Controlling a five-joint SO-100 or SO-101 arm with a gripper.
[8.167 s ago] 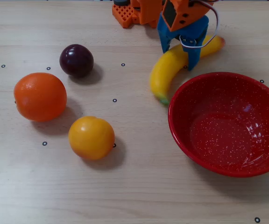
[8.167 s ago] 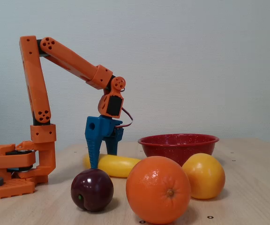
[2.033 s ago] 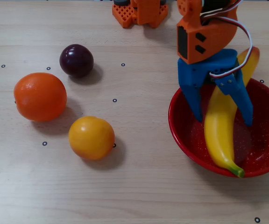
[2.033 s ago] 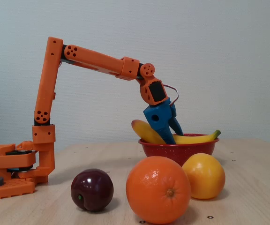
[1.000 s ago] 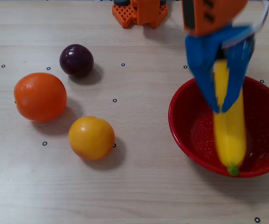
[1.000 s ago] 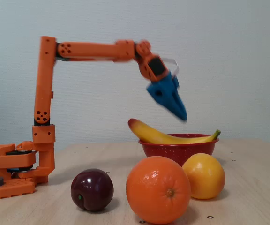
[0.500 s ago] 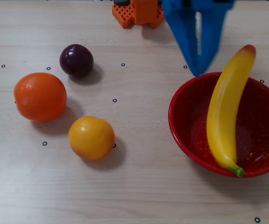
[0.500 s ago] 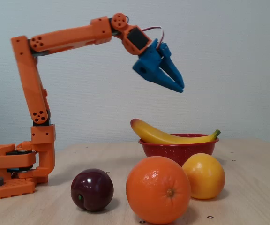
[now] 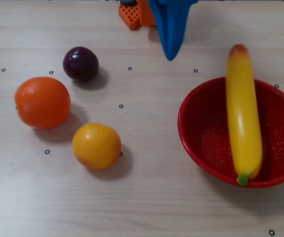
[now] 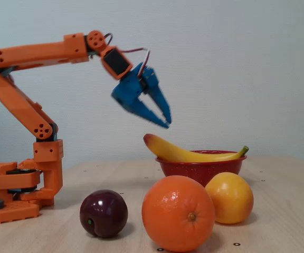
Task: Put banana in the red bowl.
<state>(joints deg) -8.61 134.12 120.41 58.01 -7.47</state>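
Observation:
The yellow banana (image 9: 243,116) lies across the red bowl (image 9: 191,136), its reddish tip poking over the far rim and its green stem resting on the near rim. In the fixed view the banana (image 10: 179,153) rests on the red bowl (image 10: 200,164) with its tip overhanging to the left. My blue gripper (image 9: 170,57) hangs high in the air, up and to the left of the bowl, clear of the banana. Its fingers look drawn together with nothing between them, as the gripper (image 10: 168,123) shows in the fixed view.
On the wooden table's left side sit a dark purple plum (image 9: 81,63), a large orange (image 9: 42,102) and a yellow-orange round fruit (image 9: 96,145). The arm's orange base (image 10: 15,192) stands at the far edge. Small black dots mark the tabletop.
The gripper let the banana go into the bowl, rose, swung left toward the base, and its fingers narrowed. The banana's red tip swung left over the rim.

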